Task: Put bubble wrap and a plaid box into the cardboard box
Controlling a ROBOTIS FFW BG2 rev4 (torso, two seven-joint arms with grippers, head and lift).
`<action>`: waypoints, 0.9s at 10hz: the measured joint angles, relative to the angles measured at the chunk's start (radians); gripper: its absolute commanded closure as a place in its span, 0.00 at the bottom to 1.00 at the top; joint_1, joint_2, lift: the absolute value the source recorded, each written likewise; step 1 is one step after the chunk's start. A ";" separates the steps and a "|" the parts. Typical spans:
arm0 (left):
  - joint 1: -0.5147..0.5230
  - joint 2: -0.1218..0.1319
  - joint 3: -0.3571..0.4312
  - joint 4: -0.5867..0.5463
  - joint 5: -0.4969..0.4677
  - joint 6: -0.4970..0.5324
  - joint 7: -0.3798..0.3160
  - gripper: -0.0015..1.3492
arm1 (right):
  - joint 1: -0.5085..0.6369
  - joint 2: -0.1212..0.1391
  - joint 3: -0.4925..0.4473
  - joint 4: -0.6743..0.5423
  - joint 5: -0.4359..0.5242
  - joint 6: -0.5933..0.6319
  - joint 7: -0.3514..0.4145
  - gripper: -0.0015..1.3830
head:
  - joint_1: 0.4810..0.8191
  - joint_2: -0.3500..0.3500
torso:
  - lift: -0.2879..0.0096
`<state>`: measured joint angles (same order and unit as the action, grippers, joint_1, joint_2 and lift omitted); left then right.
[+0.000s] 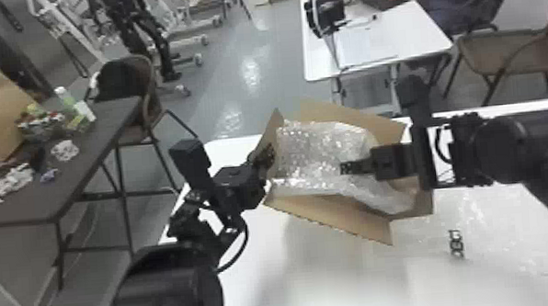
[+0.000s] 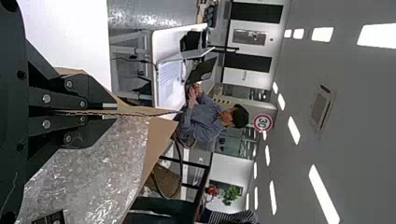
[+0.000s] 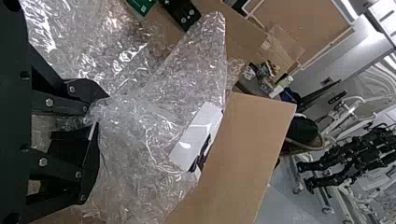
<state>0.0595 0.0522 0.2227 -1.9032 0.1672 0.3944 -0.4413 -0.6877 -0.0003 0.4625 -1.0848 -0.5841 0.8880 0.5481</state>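
The wrap [image 1: 318,147] is bunched inside the box [image 1: 333,217] and over part of its near side, standing up against the inner walls. The right hand [image 1: 344,167] is over the box opening, its fingertips at the wrap, and it has a gathered fold pinched between its fingers. The left hand [image 1: 262,158] is at the box's left side, just beside the wrap, closed on a cardboard flap.

The far flap stands up behind the wrap, while the near flap slants outward over the white surface [image 1: 323,275]. That surface runs on from the near flap toward the bottom of the head view. Its left edge passes close to the left hand, under that arm. The right arm crosses the surface from the right, and a shiny clear sheet [image 1: 471,219] lies beyond the box's right side. Between the 2 hands the wrap takes up the opening.

The left wrist view shows the flap edge-on between the left hand's fingers, running out past their tips, with the wrap along 1 side of it. The right wrist view shows the wrap narrowing into the right hand's grip and fanning out from there, and a white patch [image 3: 196,137] beside a flap; whether it is on or under the wrap cannot be told.
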 measured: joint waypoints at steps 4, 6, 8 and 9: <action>0.002 0.000 0.000 0.001 0.002 -0.001 0.000 0.90 | -0.002 0.000 0.000 -0.006 0.034 -0.033 0.005 0.14 | 0.51 0.99 | 0.61; 0.006 0.001 0.004 0.001 0.005 -0.004 0.000 0.90 | 0.015 -0.002 -0.026 -0.127 0.099 0.023 0.007 0.29 | 0.46 0.99 | 0.61; 0.011 0.000 0.012 0.000 0.008 -0.012 0.000 0.90 | 0.071 -0.029 -0.072 -0.338 0.199 0.064 -0.028 0.33 | 0.40 0.97 | 0.61; 0.013 -0.001 0.015 0.000 0.009 -0.018 0.000 0.90 | 0.134 -0.047 -0.113 -0.445 0.216 0.040 -0.085 0.33 | 0.37 0.94 | 0.61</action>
<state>0.0725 0.0508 0.2381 -1.9037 0.1762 0.3767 -0.4414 -0.5538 -0.0471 0.3494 -1.5298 -0.3685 0.9276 0.4631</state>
